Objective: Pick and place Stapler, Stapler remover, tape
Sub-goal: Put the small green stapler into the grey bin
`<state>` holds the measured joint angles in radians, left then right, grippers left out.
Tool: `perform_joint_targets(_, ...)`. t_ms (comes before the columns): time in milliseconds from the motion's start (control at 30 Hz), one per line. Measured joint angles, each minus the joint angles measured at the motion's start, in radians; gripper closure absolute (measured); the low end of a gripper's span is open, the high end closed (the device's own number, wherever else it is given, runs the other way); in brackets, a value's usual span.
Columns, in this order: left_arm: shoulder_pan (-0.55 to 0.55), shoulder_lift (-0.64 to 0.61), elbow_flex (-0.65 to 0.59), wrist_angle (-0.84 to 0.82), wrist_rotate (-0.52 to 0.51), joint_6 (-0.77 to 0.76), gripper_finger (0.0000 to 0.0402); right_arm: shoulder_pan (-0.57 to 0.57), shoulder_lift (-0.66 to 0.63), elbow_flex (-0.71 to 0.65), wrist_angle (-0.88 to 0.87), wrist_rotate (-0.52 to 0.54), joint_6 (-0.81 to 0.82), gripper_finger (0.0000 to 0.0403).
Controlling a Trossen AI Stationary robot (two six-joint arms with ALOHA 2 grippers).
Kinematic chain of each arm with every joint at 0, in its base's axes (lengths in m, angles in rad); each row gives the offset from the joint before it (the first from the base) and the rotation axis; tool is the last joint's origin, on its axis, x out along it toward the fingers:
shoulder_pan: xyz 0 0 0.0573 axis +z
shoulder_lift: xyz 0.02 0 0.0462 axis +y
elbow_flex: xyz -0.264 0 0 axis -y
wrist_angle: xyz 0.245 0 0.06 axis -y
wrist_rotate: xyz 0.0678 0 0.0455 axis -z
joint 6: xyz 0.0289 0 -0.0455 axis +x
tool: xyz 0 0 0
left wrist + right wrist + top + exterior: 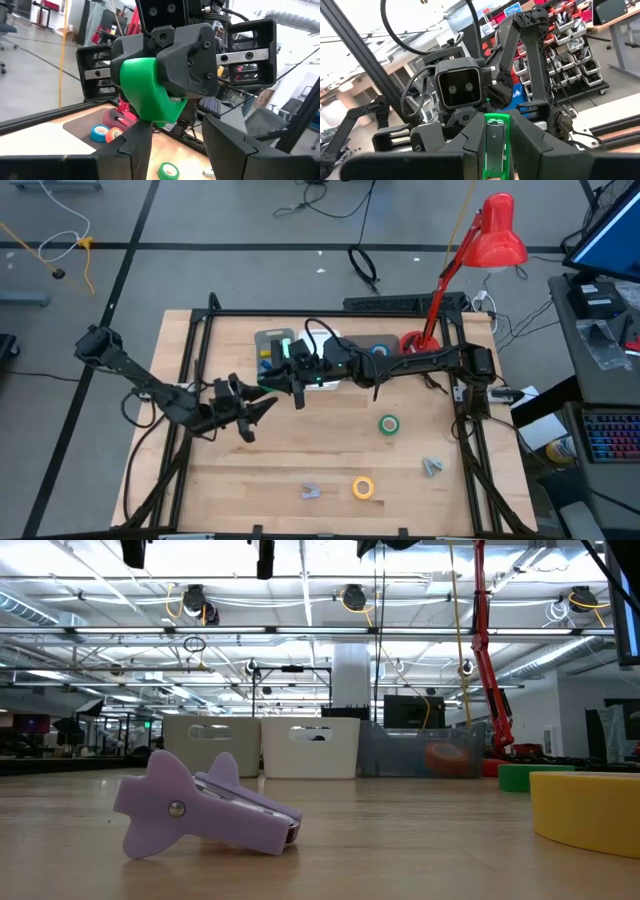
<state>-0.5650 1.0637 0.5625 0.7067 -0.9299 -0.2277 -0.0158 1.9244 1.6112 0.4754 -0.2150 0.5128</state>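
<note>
While my two arms face each other above the middle of the table (pixel 300 450), my right gripper (pixel 496 150) pinches a green stapler (pixel 496 137) between its fingers, raised off the wood. My left gripper (pixel 172 142) waits just at nine o'clock of it with its jaws spread, the stapler's nose (pixel 147 92) right before them. A green tape roll (pixel 389 424) lies at four o'clock from the stapler, a yellow roll (pixel 363 487) between four and five o'clock at the front edge. Blue (pixel 99 132) and orange (pixel 114 134) rolls sit together in a dark bin (pixel 82 126) at the back. One purple staple remover (pixel 200 805) lies left of the yellow roll, another (pixel 432 468) right of it.
</note>
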Motion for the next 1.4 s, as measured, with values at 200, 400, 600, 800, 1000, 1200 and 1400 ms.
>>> perform_joint_targets(200, 0.009, 0.000, 0.000, -0.023, 0.018, -0.012, 0.0229, 0.000, -0.001, 0.000, -0.021, -0.003, -0.005, 0.0344)
perform_joint_targets(400, -0.001, -0.046, 0.000, -0.156, 0.030, -0.080, 0.0229, -0.004, 0.002, 0.000, -0.038, -0.025, -0.004, 0.0344)
perform_joint_targets(600, -0.014, -0.126, 0.000, -0.266, 0.020, -0.145, 0.0229, -0.004, 0.003, -0.001, -0.049, -0.030, -0.004, 0.0344)
perform_joint_targets(800, -0.012, -0.159, 0.000, -0.288, 0.020, -0.149, 0.0229, -0.003, 0.004, -0.002, -0.042, -0.029, -0.005, 0.0344)
perform_joint_targets(1000, 0.005, -0.154, 0.000, -0.341, 0.022, -0.216, 0.0229, -0.003, 0.004, -0.002, -0.037, -0.026, -0.005, 0.0344)
perform_joint_targets(1200, 0.030, -0.153, 0.000, -0.342, 0.044, -0.222, 0.0229, -0.004, 0.004, -0.002, -0.035, -0.024, -0.002, 0.0344)
perform_joint_targets(1400, 0.065, -0.153, 0.000, -0.338, 0.107, -0.227, 0.0229, -0.002, 0.004, -0.002, -0.034, -0.022, -0.002, 0.0344)
